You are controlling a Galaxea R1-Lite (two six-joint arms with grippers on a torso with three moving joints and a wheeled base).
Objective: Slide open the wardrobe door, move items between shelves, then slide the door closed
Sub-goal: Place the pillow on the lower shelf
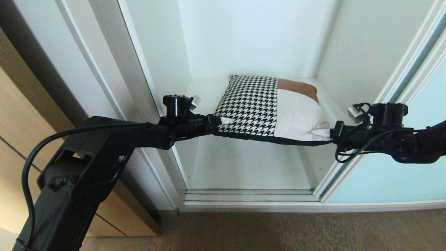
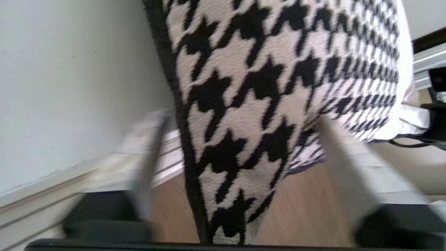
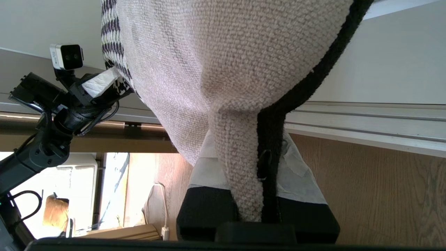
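White shelves [image 1: 209, 90] fill the wardrobe, its sliding door [image 1: 390, 174] pushed right. From the left, the left pincer [image 1: 223, 121] stands spread around the cushion's [image 1: 268, 108] houndstooth corner, not clamped. The cushion looks soft, light and saggy, its near edge raised between the pincers. The right pincer [image 1: 322, 132] pinches its cream corner seam.

A light wood cabinet [image 1: 14, 139] stands at the left of the wardrobe, and grey-brown wood-grain floor [image 1: 278, 230] runs along the front, below the white sliding track [image 1: 251, 197]
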